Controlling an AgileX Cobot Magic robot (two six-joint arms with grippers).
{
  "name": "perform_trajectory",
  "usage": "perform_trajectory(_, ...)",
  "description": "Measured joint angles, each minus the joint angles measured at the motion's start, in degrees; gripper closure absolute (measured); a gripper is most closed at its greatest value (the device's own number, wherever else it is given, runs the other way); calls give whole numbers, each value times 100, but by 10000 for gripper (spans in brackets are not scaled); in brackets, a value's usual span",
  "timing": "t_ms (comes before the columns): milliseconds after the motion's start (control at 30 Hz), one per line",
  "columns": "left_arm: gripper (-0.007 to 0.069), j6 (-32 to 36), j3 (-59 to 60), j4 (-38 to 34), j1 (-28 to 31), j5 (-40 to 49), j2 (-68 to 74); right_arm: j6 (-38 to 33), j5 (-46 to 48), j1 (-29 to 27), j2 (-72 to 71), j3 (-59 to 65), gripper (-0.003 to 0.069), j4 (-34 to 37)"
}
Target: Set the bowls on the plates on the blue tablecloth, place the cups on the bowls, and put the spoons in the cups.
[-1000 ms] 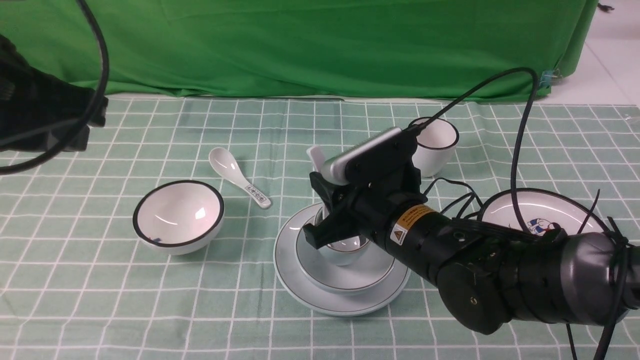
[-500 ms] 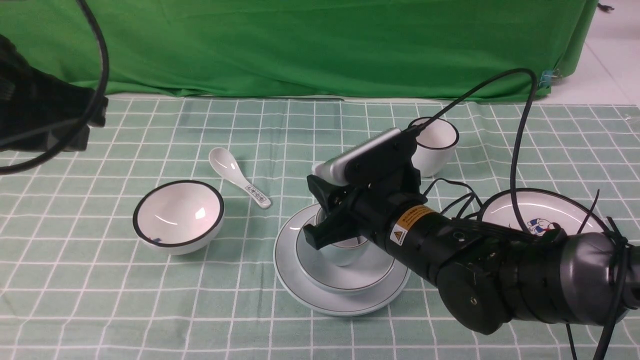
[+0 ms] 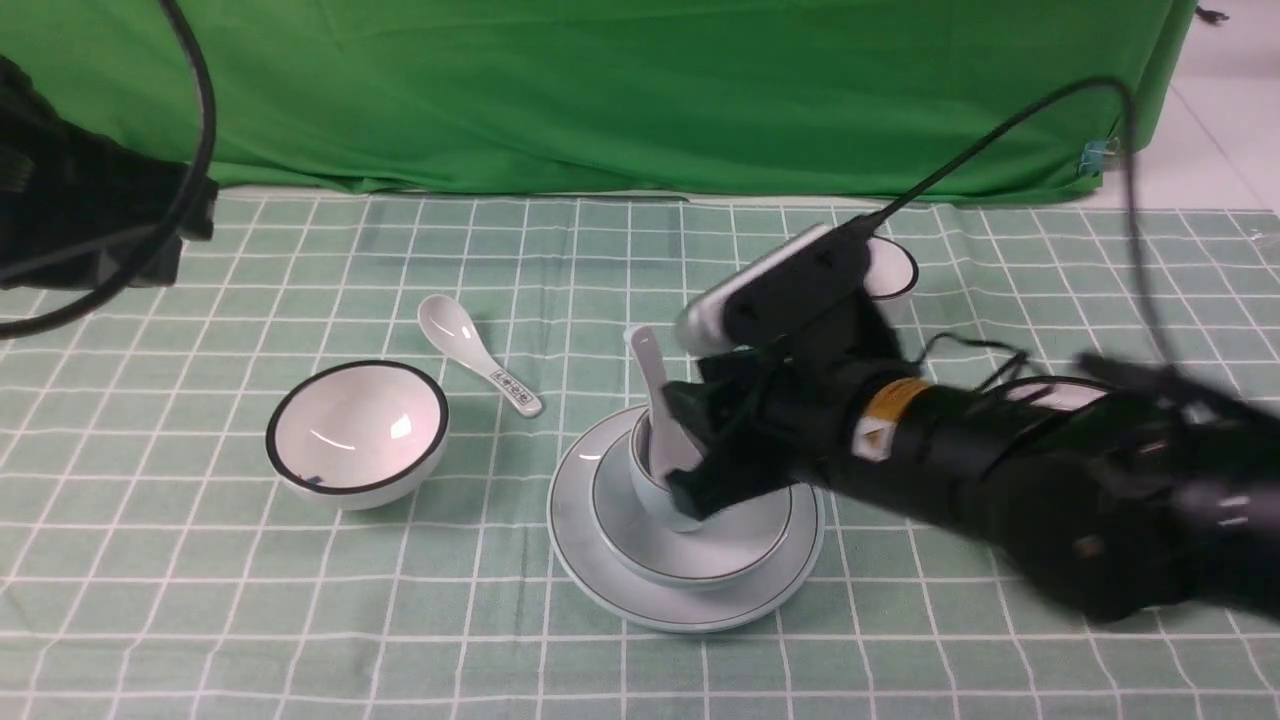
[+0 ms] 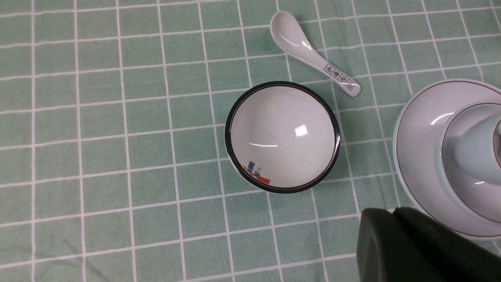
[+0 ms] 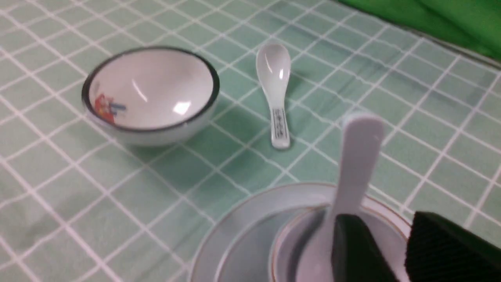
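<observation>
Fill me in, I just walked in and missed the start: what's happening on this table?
The robot is building a crockery stack. The plain spoon stands in the pale blue cup, which sits in the blue-grey bowl on the pale blue plate. The right gripper is beside it, jaws apart, holding nothing. The white bowl, patterned spoon and white cup sit unstacked on the tablecloth. The left gripper is shut and empty.

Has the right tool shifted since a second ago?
Yes. The right tool has shifted rightward against the unmoved pale blue plate, leaving the plain spoon standing in the blue cup.
</observation>
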Motion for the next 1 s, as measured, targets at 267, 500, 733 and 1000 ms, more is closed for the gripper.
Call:
perform_trajectory(267,616,13,0,4,0,-7,0,-23,3007,-1701,-2969,24,613,24)
perform_trajectory(500,616,145,0,-48,0,-101,-5,430,3279,-2879,-6035,789,625,-57)
perform_trajectory(733,616,497,75,-552,0,-278,-98,624,2922,-3171,-7821,1779,625,-85)
perform_trajectory(1000,615,1030,1473,-1361,0,-1463,-1351,624,2503,-3201,-8480,2221,601,-85)
